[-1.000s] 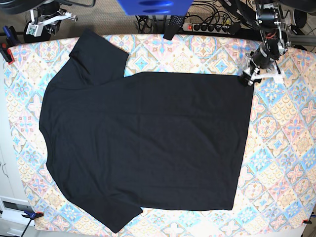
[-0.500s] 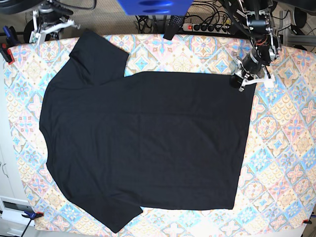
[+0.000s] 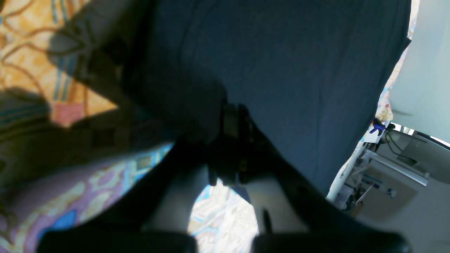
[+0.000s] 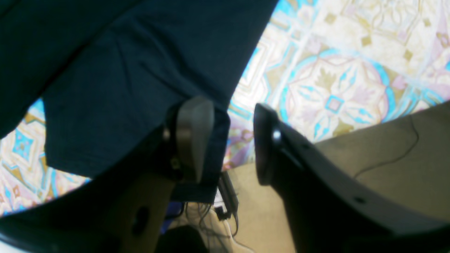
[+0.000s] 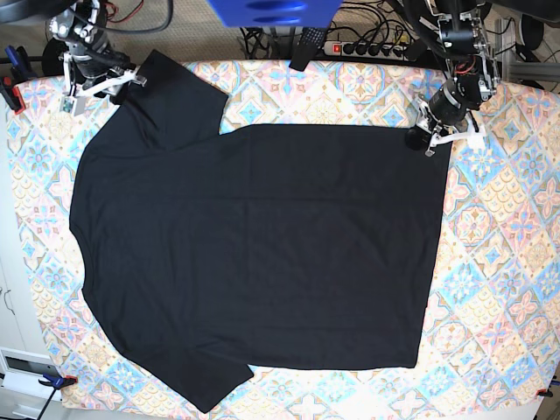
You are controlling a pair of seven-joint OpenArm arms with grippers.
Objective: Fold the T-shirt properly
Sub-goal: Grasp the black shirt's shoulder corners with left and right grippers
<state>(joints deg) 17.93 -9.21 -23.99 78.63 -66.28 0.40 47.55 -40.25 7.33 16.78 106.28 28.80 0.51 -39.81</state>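
The black T-shirt [image 5: 262, 254] lies spread flat on the patterned table cover, collar side to the left and hem to the right. My left gripper [image 5: 429, 138] sits at the hem's far corner. In the left wrist view its dark fingers [image 3: 232, 119] meet on the edge of the cloth [image 3: 299, 70], shut on it. My right gripper [image 5: 101, 90] is at the far sleeve, top left. In the right wrist view it [image 4: 228, 140] stands open, one finger [image 4: 193, 137] over the sleeve's edge [image 4: 123, 88] and the other over bare table cover.
The tiled-pattern cover [image 5: 507, 262] runs past the shirt on all sides except at the far sleeve's tip. A power strip [image 5: 367, 48] and cables lie behind the table. A blue object [image 5: 271, 10] hangs at the top middle. Clamps [image 5: 10, 92] grip the cover's left edge.
My right arm has come down from behind the table onto the far sleeve and opened its jaws. My left gripper has shut at the hem corner and shifted slightly left.
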